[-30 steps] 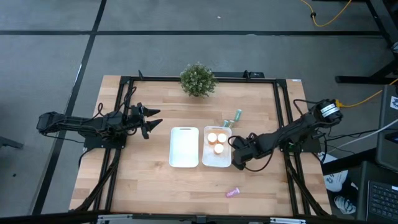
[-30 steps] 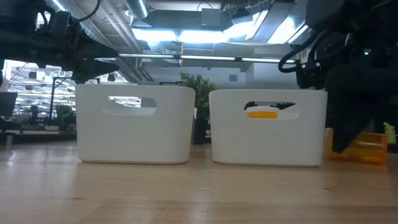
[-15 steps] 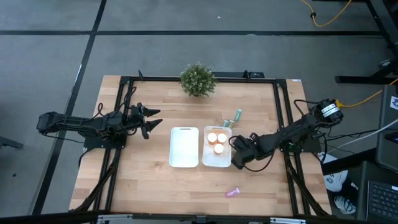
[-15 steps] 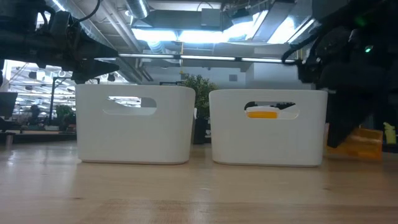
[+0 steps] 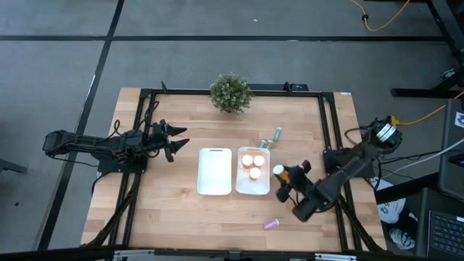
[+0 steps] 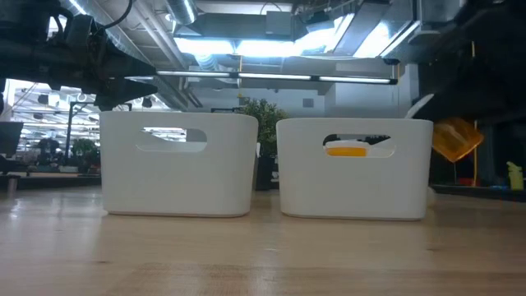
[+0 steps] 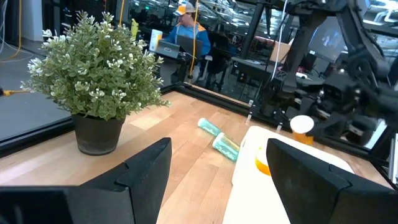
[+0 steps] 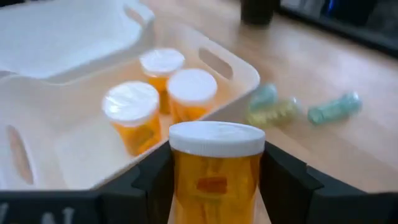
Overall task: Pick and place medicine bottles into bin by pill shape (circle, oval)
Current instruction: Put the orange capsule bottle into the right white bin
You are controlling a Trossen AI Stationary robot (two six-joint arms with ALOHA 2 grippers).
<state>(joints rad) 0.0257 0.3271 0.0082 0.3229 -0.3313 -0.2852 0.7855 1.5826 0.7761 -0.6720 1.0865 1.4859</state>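
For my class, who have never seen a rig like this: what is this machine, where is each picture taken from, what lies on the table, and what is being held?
Two dark robot arms work at a wooden table. One camera looks straight down, one sits at table height, and one rides on each wrist. The right gripper holds an orange bottle with a white cap, lifted beside the right bin. That bin holds three more orange bottles; the left bin looks empty. Three green bottles and a pink bottle lie on the table, with a potted plant at the far edge. The left gripper waits, open, to the left of the bins.
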